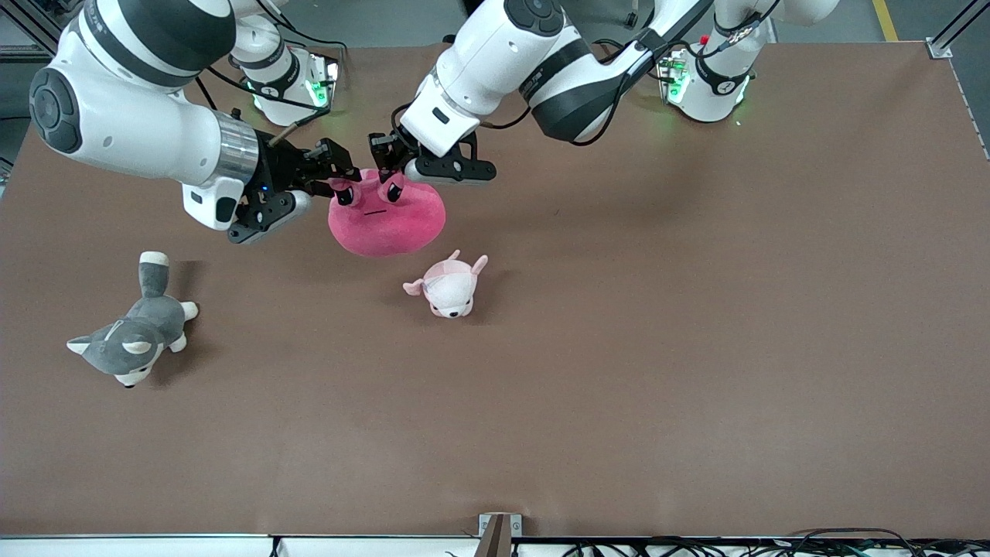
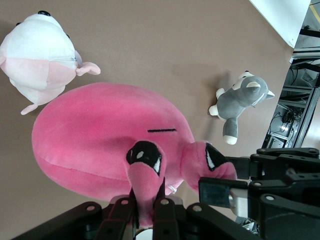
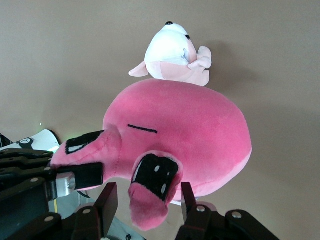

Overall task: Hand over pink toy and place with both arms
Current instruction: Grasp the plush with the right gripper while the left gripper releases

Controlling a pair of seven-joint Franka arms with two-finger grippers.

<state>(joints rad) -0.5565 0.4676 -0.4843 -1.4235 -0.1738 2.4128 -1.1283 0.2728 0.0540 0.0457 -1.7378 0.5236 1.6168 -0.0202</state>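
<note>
A brown table (image 1: 619, 348) carries a grey plush (image 1: 131, 340) toward the right arm's end and a pale pink-and-white plush (image 1: 450, 288) nearer the middle; above it hangs the pink toy (image 1: 387, 220), lifted off the surface; the left gripper (image 2: 146, 210) is clamped on one eye stalk; the right gripper (image 3: 148, 205) straddles the other stalk, fingers (image 3: 106, 202) apart, not yet gripping.
</note>
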